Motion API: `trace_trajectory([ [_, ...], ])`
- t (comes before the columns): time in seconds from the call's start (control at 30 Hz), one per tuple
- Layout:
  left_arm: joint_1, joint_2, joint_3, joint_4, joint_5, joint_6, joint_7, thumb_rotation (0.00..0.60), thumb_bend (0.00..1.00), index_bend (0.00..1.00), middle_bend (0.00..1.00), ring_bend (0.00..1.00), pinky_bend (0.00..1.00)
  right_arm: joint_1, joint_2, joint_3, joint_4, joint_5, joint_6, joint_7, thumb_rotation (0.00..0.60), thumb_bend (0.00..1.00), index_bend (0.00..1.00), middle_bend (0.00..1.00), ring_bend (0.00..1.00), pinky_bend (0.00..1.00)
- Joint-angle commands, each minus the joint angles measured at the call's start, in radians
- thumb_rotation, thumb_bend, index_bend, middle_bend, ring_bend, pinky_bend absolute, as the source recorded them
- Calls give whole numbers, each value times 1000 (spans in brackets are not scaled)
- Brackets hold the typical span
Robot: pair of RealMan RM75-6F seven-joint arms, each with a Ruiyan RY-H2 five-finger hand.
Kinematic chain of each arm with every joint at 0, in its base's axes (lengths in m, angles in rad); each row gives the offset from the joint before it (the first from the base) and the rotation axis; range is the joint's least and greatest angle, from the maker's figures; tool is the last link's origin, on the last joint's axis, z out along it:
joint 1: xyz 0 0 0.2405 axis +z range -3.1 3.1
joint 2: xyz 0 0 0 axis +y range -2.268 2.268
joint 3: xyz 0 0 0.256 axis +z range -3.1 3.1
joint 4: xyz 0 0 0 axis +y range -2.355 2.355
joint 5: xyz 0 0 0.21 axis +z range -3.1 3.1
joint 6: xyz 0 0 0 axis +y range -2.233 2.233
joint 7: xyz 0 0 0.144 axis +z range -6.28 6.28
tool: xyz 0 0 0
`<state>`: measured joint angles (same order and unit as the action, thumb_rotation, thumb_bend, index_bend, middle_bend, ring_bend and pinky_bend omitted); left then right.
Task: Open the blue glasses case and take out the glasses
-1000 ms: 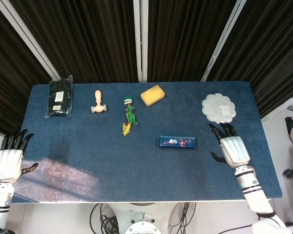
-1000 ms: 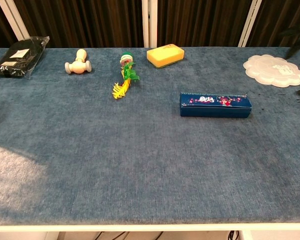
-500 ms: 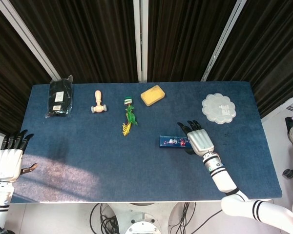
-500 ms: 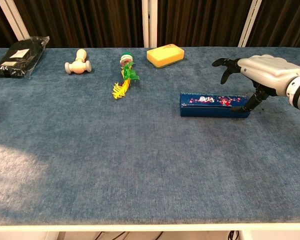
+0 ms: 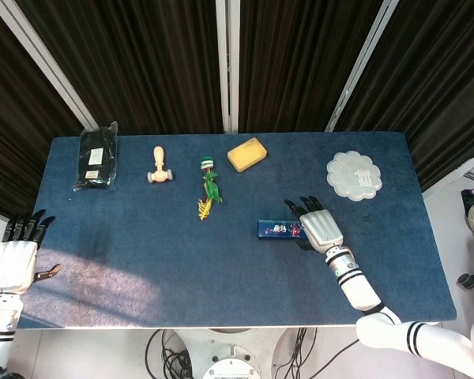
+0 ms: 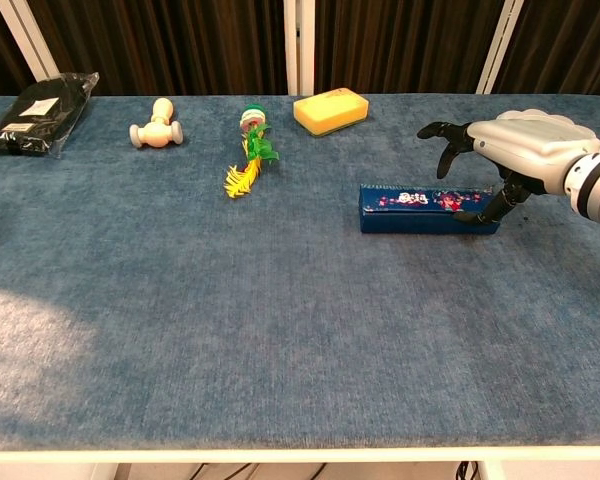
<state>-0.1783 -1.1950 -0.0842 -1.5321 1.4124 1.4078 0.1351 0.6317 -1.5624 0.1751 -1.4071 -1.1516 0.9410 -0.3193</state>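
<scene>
Looking down from the head view: blue glasses case point(image 5: 278, 229) lying closed, right of centre on the blue tabletop point(image 5: 142, 253), long side running left to right. Right robot hand point(image 5: 319, 227) poised over the case's right end, dark fingers point(image 5: 294, 208) spread apart and gripping nothing, covering that end from above. Left robot hand point(image 5: 14, 262) off the tabletop's left edge, fingers spread, empty. Along the far side, left to right: black packet point(image 5: 96, 155), wooden roller point(image 5: 159, 166), green and yellow toy sprig point(image 5: 209, 189), yellow sponge point(image 5: 246, 154), translucent flower-shaped dish point(image 5: 354, 175). All well apart from the case, with the sprig and dish nearest; nothing between case and robot hand.

Turning to the chest view: case point(image 6: 415, 209) flat and lid shut, patterned top showing. Right robot hand point(image 6: 510, 150) arched above the right end, upper fingers point(image 6: 442, 132) reaching out over the lid without visibly touching it, thumb point(image 6: 490, 206) angled down at the case's right front corner; actual contact hard to tell. Sponge point(image 6: 331, 109) behind the case, sprig point(image 6: 250, 152) to the left, roller point(image 6: 157, 127) and packet point(image 6: 38, 111) further left. Left robot hand outside this view.
</scene>
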Motion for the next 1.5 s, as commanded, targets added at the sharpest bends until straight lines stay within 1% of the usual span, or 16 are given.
trace_trajectory([
  [0.03, -1, -1, 0, 1, 1, -1, -1, 600, 47, 157, 45, 0, 13, 3, 2, -1, -3, 6, -4, -1, 600, 270, 39, 283, 52, 61],
  [0.27, -3, 0, 0, 3, 0, -4, -5, 600, 47, 156, 45, 0, 13, 15, 2, -4, -2, 24, -22, -1, 600, 369, 39, 301, 63, 62],
  [0.37, -2, 1, 1, 4, -1, -5, -7, 600, 47, 157, 45, 0, 13, 19, 4, -7, -4, 30, -28, -1, 600, 451, 39, 305, 63, 61],
  [0.63, -5, 0, 1, 7, -1, -9, -14, 600, 46, 156, 45, 0, 13, 32, 12, -6, -14, 39, -37, -1, 600, 545, 47, 313, 68, 62],
  [0.7, -6, 1, 1, 7, 0, -9, -18, 600, 47, 157, 45, 0, 13, 38, 15, 0, -18, 47, -39, -2, 600, 562, 62, 320, 74, 62],
  [0.83, -7, 4, 0, 5, 2, -10, -21, 600, 46, 156, 45, 0, 13, 58, 21, 19, -19, 73, -56, -5, 600, 595, 135, 356, 117, 62],
  [0.93, -8, 5, 1, 5, 4, -11, -23, 600, 46, 157, 45, 0, 13, 84, 21, 33, -2, 107, -87, -20, 600, 612, 189, 375, 127, 64],
  [1.1, -9, 9, 3, 1, 3, -14, -25, 600, 47, 157, 45, 0, 13, 136, 5, 52, 48, 182, -135, -61, 600, 627, 211, 388, 130, 65],
  [1.2, -8, 11, 3, -2, 2, -13, -24, 600, 46, 157, 44, 0, 13, 167, -12, 67, 90, 229, -156, -75, 600, 624, 215, 385, 130, 65],
  [1.27, -7, 14, 3, -4, 2, -12, -23, 600, 46, 157, 45, 0, 13, 186, -27, 73, 121, 255, -165, -89, 600, 578, 213, 371, 130, 66],
  [1.3, -7, 15, 3, -5, 2, -12, -23, 600, 46, 157, 45, 0, 13, 195, -33, 75, 135, 267, -169, -96, 600, 539, 202, 356, 130, 66],
  [1.37, -7, 17, 3, -7, 1, -13, -21, 600, 47, 156, 45, 0, 13, 217, -52, 77, 168, 299, -179, -117, 600, 458, 137, 301, 120, 66],
  [1.43, -9, 19, 3, -9, 1, -15, -20, 600, 47, 157, 44, 0, 13, 233, -69, 77, 195, 319, -180, -134, 600, 366, 52, 221, 82, 57],
  [1.5, -10, 20, 2, -10, 0, -17, -19, 600, 47, 157, 44, 0, 13, 246, -88, 80, 216, 333, -173, -145, 600, 292, 10, 149, 38, 33],
])
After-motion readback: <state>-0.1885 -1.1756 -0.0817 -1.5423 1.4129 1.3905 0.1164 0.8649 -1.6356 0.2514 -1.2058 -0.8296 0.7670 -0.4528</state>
